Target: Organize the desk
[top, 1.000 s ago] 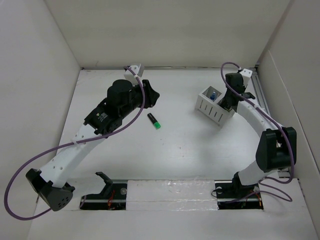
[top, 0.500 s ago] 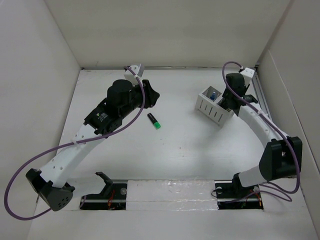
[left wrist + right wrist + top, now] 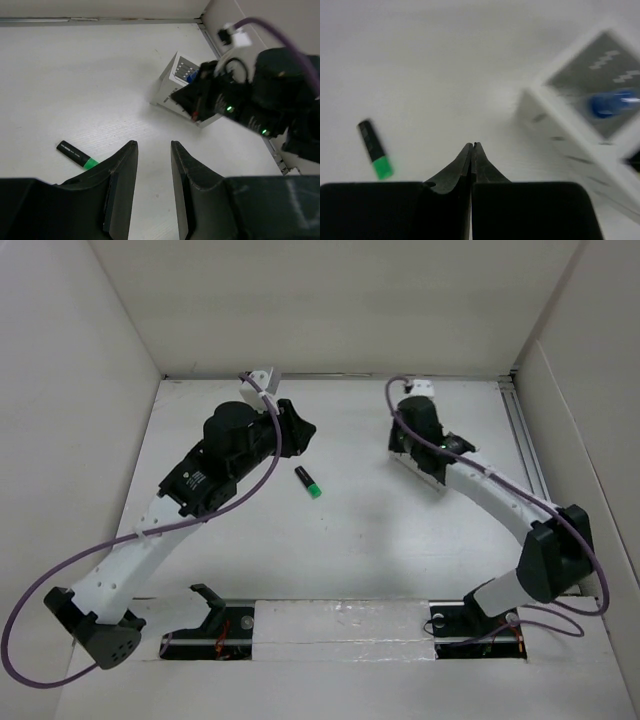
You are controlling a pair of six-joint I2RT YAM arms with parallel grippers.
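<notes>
The desk point(image 3: 380, 540) is a matte white tabletop. A black marker with a green cap point(image 3: 308, 483) lies on it at mid-table; it also shows in the left wrist view point(image 3: 77, 155) and the right wrist view point(image 3: 375, 150). My left gripper point(image 3: 300, 430) is open and empty point(image 3: 152, 145), above the desk, up and left of the marker. My right gripper point(image 3: 400, 445) is shut and empty point(image 3: 472, 145). It hovers over the left side of the small white two-compartment box point(image 3: 432, 472), which holds a blue-topped thing point(image 3: 607, 102).
A metal rail point(image 3: 520, 430) runs along the desk's right edge. White panel walls stand at the back and both sides. The box also shows in the left wrist view point(image 3: 177, 80), partly behind the right arm's wrist point(image 3: 250, 105). Purple cables loop from both arms.
My right arm has swung left, from the box's right side to over its left side; its view is blurred by motion. My left arm has shifted slightly left.
</notes>
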